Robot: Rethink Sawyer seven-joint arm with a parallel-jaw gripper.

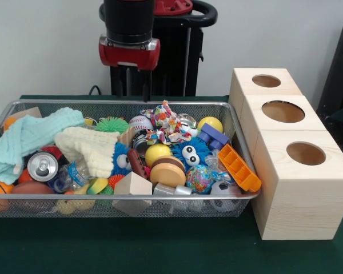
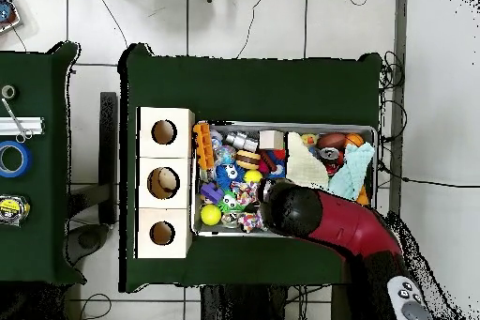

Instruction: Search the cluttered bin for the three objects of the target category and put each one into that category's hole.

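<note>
The wire mesh bin (image 1: 231, 117) is crammed with toys, balls and cloths; it also shows in the overhead view (image 2: 377, 129). My gripper (image 1: 136, 85) hangs open and empty above the bin's far rim, near the middle, touching nothing. In the overhead view the arm, red and black, shows over the bin's robot-side edge, and it hides the gripper. The pine-wood block (image 1: 297, 200) stands against the bin's right end. Its smallest hole (image 1: 266, 80) is the far one, which also shows in the overhead view (image 2: 162, 233).
In the bin lie a teal cloth (image 1: 28, 137), a cream knitted cloth (image 1: 88, 145), a soda can (image 1: 42, 166), a yellow ball (image 1: 158, 153), a baseball (image 1: 140, 123), an orange plastic piece (image 1: 239, 167) and a wooden block (image 1: 132, 185). Tape rolls lie on a side table (image 2: 13, 159).
</note>
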